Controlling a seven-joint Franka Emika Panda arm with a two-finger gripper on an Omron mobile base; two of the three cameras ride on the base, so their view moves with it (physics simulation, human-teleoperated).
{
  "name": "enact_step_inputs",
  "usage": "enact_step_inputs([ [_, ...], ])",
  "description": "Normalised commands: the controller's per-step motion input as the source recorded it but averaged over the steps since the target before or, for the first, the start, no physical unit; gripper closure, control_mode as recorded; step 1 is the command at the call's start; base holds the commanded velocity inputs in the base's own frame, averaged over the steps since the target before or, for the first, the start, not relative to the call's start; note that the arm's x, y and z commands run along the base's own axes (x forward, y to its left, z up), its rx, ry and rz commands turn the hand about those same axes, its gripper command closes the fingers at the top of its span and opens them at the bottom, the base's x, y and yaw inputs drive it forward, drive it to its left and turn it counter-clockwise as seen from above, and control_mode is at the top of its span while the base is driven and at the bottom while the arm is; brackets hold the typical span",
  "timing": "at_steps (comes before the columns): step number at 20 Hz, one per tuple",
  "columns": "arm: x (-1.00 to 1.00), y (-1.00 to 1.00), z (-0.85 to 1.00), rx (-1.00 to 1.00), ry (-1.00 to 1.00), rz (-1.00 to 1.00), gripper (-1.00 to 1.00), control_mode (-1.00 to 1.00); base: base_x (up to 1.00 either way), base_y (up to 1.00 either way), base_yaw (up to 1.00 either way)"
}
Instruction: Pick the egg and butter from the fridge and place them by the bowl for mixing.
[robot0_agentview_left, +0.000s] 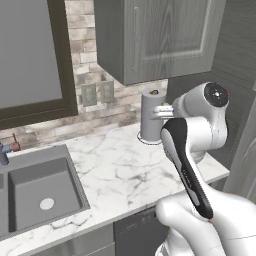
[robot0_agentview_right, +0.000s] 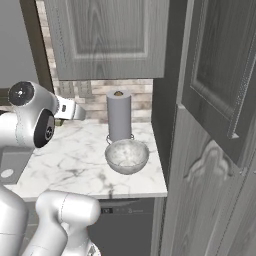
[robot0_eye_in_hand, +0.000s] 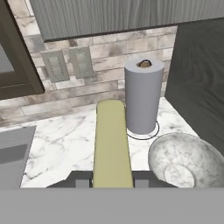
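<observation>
Gripping the butter (robot0_eye_in_hand: 112, 144) between its two dark fingertips (robot0_eye_in_hand: 81, 183), the claw (robot0_eye_in_hand: 112, 183) is hanging above the marbled surface (robot0_eye_in_hand: 65, 144), closed on the near end of the olive-yellow stick. In the hand view the stick is running straight away from the claw toward the brick back wall (robot0_eye_in_hand: 105, 57), its far rounded end reaching beside the middle of the paper towel roll (robot0_eye_in_hand: 143, 96).

The grey roll is standing upright on its ring holder near the back edge of the surface, close to the right end where the dark side panel (robot0_eye_in_hand: 197, 78) is rising. A marbled bowl (robot0_eye_in_hand: 186, 162) is sitting on the surface just in front of the roll, nearer the front edge; the right base view is showing the same bowl (robot0_agentview_right: 127, 156) touching or almost touching the foot of the roll (robot0_agentview_right: 119, 116).

Toward the left end of the surface (robot0_agentview_left: 120, 175), a grey sink (robot0_agentview_left: 42, 192) is sunk into it, with a faucet (robot0_agentview_left: 7, 149) at its back. Two outlet plates (robot0_eye_in_hand: 68, 64) are sitting on the wall, and grey upper cabinets (robot0_agentview_left: 155, 35) are hanging above. The white arm (robot0_agentview_left: 200, 125) is folding across the right end of the surface in the left base view.
</observation>
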Motion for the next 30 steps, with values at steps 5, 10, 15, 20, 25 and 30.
enact_step_inputs([
  [5, 0.0, 0.0, 0.0, 0.0, 0.0, 0.0, 1.0, 1.0, -0.01, 0.0, 0.0],
  [10, -0.02, 0.01, -0.03, 0.0, 0.0, 0.0, 1.0, -1.0, -0.1, 0.0, 0.01],
  [15, 0.04, 0.18, -0.38, -0.04, 0.0, -0.07, 1.0, -1.0, 0.0, 0.0, 0.0],
  [20, 0.09, 0.3, -0.47, -0.05, 0.02, -0.08, 1.0, -1.0, 0.0, 0.0, 0.0],
  [25, 0.01, 0.05, -0.37, 0.0, 0.25, 0.0, 1.0, -1.0, 0.0, 0.0, 0.0],
  [30, 0.22, -0.04, -0.4, 0.0, 0.5, 0.0, 1.0, -1.0, 0.0, 0.0, 0.0],
])
